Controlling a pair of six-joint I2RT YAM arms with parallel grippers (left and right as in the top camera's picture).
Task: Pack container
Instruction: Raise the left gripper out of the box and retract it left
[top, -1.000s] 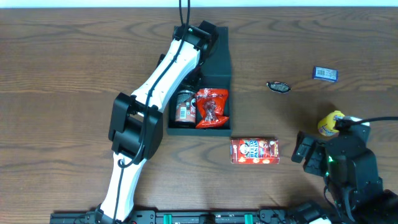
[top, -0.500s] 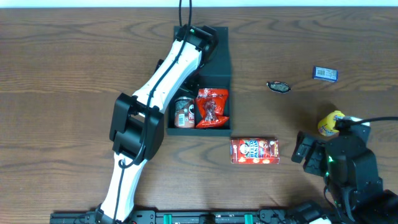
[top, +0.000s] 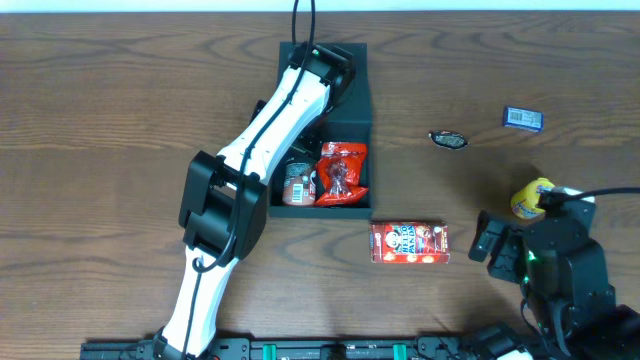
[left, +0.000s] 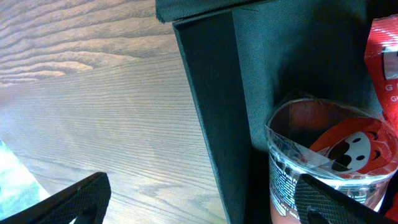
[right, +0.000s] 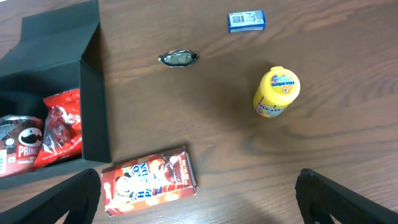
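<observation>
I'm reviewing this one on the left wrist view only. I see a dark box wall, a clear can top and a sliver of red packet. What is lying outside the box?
Observer: Four items sit on the table: a red snack carton, a yellow bottle, a small dark wrapper and a blue packet.
Operator: Is the right arm carrying anything?
Observer: No. The right end effector is open and empty, above the table near the carton.
Operator: Is the box shut?
Observer: No. The lid stands open at the far end of the container.
</observation>
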